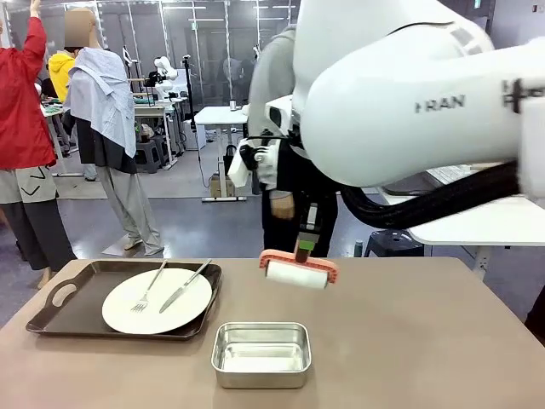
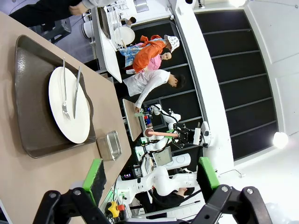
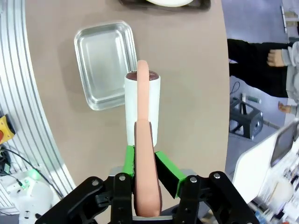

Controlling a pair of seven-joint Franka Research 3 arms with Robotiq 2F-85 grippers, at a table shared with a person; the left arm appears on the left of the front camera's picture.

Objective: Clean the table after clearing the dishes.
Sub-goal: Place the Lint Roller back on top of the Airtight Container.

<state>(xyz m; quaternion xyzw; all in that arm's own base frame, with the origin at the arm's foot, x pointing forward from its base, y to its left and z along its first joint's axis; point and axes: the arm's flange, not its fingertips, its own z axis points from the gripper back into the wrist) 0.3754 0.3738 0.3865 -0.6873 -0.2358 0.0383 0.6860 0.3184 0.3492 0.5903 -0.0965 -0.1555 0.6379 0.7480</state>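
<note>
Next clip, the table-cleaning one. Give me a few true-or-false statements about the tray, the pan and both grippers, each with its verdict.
1. The right gripper is shut on the handle of the lint roller. True.
2. The left gripper holds a fork. False: its jaws stand open and empty.
3. The plate sits in the steel pan. False: it lies on the brown tray, and the pan is empty.
4. A fork and a knife lie on the plate. True.

R tool [image 3: 147, 161] clamped on roller [image 3: 154, 107], arm reaching across; L tool [image 2: 150, 170] jaws wide apart.
</note>
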